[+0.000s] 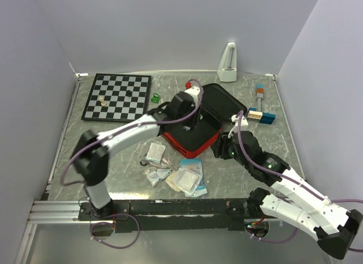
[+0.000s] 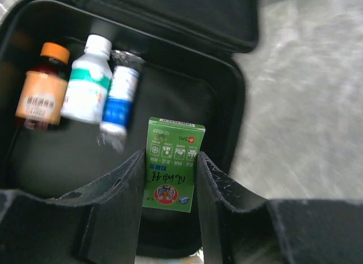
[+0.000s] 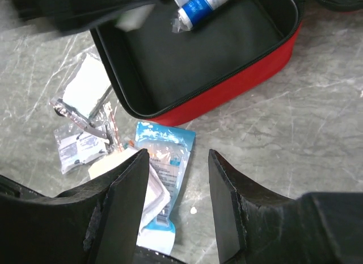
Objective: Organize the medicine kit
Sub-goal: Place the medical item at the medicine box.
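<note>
Left gripper [image 2: 170, 156] over medicine kit [image 2: 190, 91], clasping box [image 2: 172, 168]

Bottles [image 2: 88, 85] + box [image 2: 170, 162] in med kit [image 1: 190, 146]; packets [image 1: 187, 176] before it; chessboard [image 1: 117, 96] behind-left.

Your left arm [image 1: 122, 133] reaches forward and to the right with its wrist tipped down. Your left claw [image 2: 170, 157] is pinched on a green box [image 2: 174, 138], a finger on each side. Your right arm [image 1: 283, 184] stretches low toward the forward left, and your right claw [image 3: 177, 159] stands parted, gripping nothing.
</note>
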Controlling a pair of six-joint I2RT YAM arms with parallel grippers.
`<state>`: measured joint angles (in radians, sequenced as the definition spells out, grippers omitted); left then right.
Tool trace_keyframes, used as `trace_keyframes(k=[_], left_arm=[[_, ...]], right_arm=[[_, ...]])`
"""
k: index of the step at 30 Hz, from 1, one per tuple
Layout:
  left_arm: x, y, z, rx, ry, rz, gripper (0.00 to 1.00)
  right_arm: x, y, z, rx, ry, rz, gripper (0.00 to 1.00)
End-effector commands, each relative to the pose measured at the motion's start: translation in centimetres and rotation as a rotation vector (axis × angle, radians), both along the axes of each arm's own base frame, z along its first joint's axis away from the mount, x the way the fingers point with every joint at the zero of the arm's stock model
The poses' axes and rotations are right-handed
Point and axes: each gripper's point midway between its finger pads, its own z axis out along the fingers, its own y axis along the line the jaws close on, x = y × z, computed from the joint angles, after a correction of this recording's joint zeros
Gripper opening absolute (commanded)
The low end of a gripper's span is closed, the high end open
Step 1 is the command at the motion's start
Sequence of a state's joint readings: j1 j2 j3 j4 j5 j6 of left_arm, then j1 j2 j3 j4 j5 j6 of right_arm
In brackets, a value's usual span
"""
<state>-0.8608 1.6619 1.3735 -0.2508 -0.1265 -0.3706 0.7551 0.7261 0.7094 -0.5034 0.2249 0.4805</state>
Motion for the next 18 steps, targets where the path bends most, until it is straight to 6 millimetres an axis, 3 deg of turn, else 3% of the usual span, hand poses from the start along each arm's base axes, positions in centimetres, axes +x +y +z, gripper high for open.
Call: trace_keyframes(k=[1, 8, 13, 18], left_arm=[[3.2, -2.1, -2.3, 0.015, 0.052, -0.048, 0.4], [4.5, -4.9, -8.4, 0.057, 0.136, -0.128, 0.39], [4.8, -6.1, -10.4, 0.058, 0.144, -0.163, 0.39], [5.0, -7.1, -11.3, 0.048, 0.15, -0.196, 0.4]], right_arm=[[0.0, -0.4, 3.1, 0.009, -0.052, -0.002, 0.54], [0.2, -0.6, 2.9, -0.019, -0.045, -0.01, 0.54], [0.1, -0.3, 2.5, 0.004, -0.033, -0.009, 0.54], [0.2, -0.4, 2.0, -0.01, -0.024, -0.017, 0.54]])
